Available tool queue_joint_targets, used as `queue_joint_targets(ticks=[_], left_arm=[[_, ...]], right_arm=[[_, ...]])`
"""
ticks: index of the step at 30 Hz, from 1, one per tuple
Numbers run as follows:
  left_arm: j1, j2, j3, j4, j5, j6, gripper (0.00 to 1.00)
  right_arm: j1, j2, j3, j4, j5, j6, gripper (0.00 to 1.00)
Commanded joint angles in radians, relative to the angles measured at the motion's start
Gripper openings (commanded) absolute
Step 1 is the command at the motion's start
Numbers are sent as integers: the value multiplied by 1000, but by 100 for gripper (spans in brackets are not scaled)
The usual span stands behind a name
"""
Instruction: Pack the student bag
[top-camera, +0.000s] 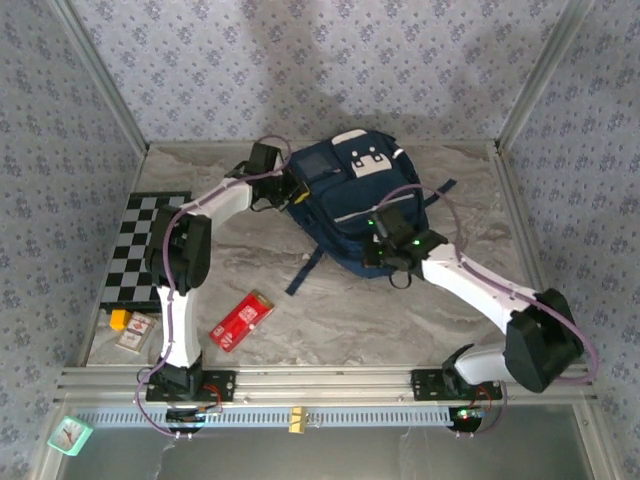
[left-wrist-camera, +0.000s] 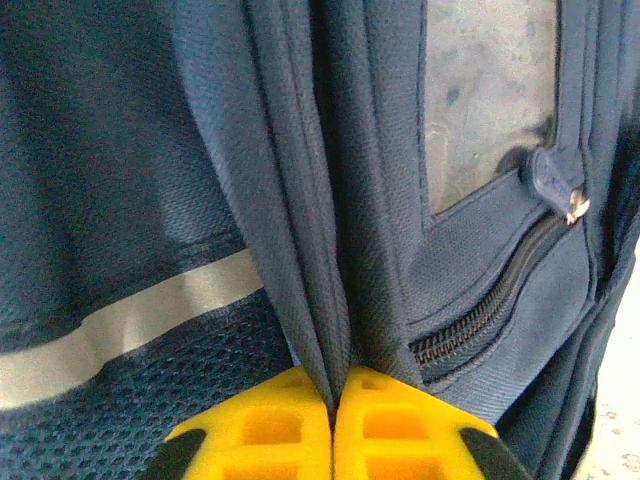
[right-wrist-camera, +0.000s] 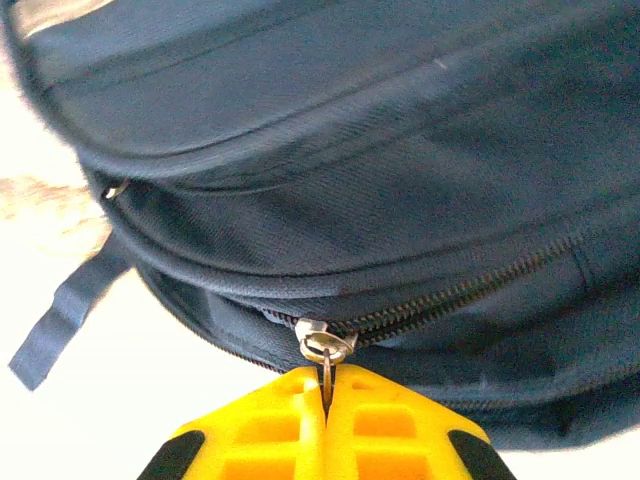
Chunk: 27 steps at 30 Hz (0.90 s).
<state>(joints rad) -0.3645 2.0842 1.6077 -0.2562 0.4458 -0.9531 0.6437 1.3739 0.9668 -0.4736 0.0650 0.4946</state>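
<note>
Pinches a fold of the student bag (left-wrist-camera: 120, 150) in the left gripper (left-wrist-camera: 334, 400), jaws closed on it; clamps the zipper pull (right-wrist-camera: 325, 350) in the right gripper (right-wrist-camera: 327, 388), jaws closed. Looks early, with red packet (top-camera: 241, 320) and cards (top-camera: 133, 335) unpacked, well on the near side of both jaws.

Marble worktop (top-camera: 400, 320): a black-and-white checkerboard mat (top-camera: 150, 245) sits out at nine o'clock. A red packet (top-camera: 241, 320) lies flat at eight. Further left, a small orange block (top-camera: 119, 319) is just beside a card box (top-camera: 135, 333). A teal clock (top-camera: 70, 433) sits off the worktop, at seven o'clock from the box.
</note>
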Motion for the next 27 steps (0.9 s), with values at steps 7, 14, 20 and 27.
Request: queue_joint_targets(ticks=[7, 14, 20, 27], left_arm=[[77, -207, -93, -88, 34, 163, 57], [-65, -468, -504, 222, -43, -101, 63], [-194, -502, -657, 382, -183, -319, 62], [-288, -465, -690, 462, -302, -438, 58]], right_arm=[[66, 124, 87, 71, -37, 54, 0], [85, 114, 38, 117, -29, 79, 0], [88, 108, 29, 140, -19, 81, 0], [94, 117, 17, 156, -11, 86, 0]])
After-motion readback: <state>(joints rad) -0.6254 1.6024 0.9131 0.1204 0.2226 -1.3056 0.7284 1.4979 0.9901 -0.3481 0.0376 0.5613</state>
